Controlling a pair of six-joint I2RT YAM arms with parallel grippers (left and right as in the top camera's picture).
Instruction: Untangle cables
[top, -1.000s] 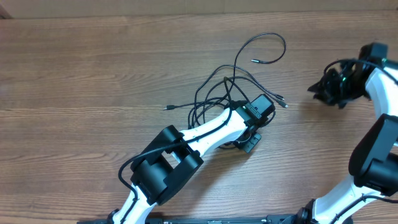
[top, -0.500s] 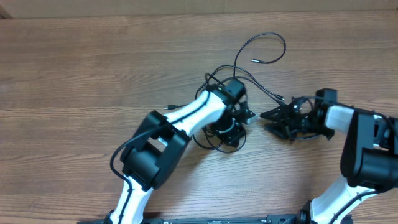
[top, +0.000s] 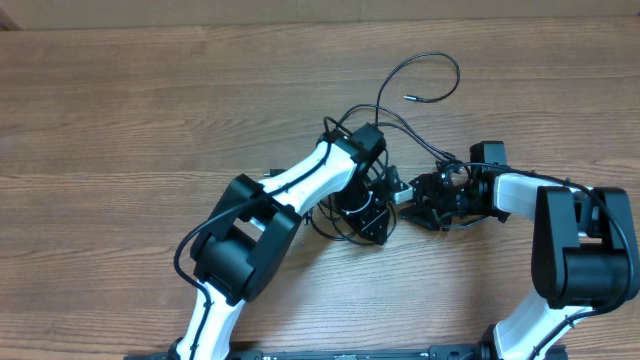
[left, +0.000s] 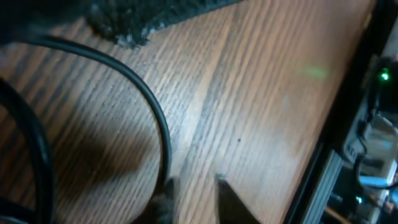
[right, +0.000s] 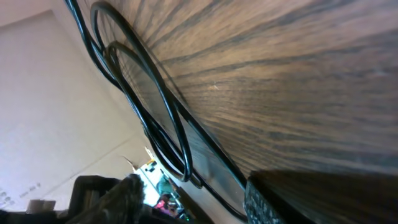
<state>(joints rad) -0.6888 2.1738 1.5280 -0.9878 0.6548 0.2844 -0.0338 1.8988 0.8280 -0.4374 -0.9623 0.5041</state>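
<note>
The cables (top: 345, 165) lie as a thin black tangle at the table's middle, with one loop (top: 432, 68) reaching toward the far side. My left gripper (top: 378, 228) points down into the tangle's near side. In the left wrist view its fingertips (left: 227, 198) stand slightly apart with bare wood between them, and a cable (left: 158, 124) curves down beside the left one. My right gripper (top: 418, 195) comes in from the right and is open. Several cable strands (right: 155, 118) run between its wide-set fingers (right: 292, 199).
The wooden table (top: 120, 120) stretches out on all sides. A plug end (top: 270, 173) sticks out left of the tangle, and another (top: 408, 97) lies at the far loop's tip. The two grippers are almost touching each other.
The right arm swung in from the far right to the tangle and its jaws widened. The left gripper stayed over the tangle and its fingers have parted a little.
</note>
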